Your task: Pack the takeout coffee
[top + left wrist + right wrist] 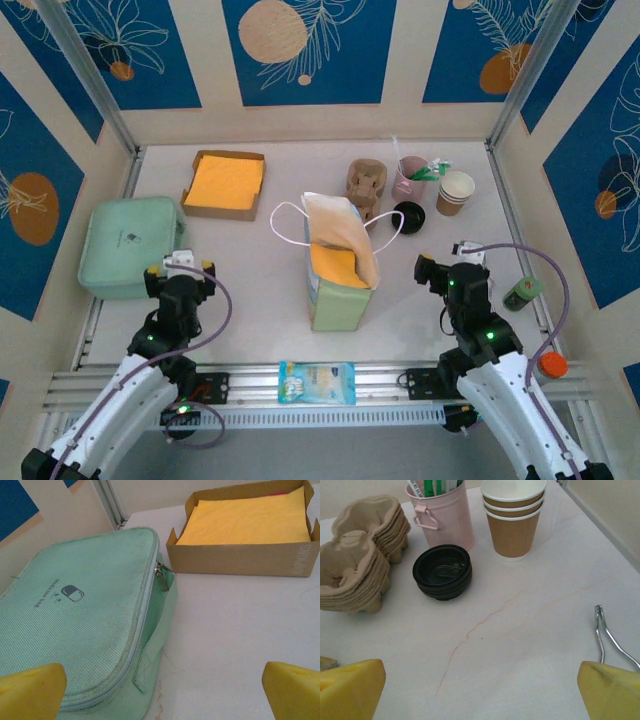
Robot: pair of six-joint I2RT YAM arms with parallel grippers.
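The takeout coffee is out of view. A stack of lidless brown paper cups [455, 192] [512, 525] stands at the back right, with a stack of black lids [408, 216] [441, 572] to its left. A tall pale-green paper bag [338, 300] with white handles stands open at the table's middle. My right gripper [447, 262] [480, 690] is open, well above bare table in front of the lids. Over on the left, my left gripper [180, 265] [162, 695] is also open, beside a mint zip pouch [130, 245] [70, 615], with nothing between its fingers.
A pink cup of utensils [410, 178] [442, 517] and stacked pulp cup carriers [365, 185] [355, 580] sit at the back. A cardboard box of yellow napkins [225, 183] [245, 530] lies back left. A wipes packet [316, 382] lies at the near edge. A metal clip [602, 635] lies right.
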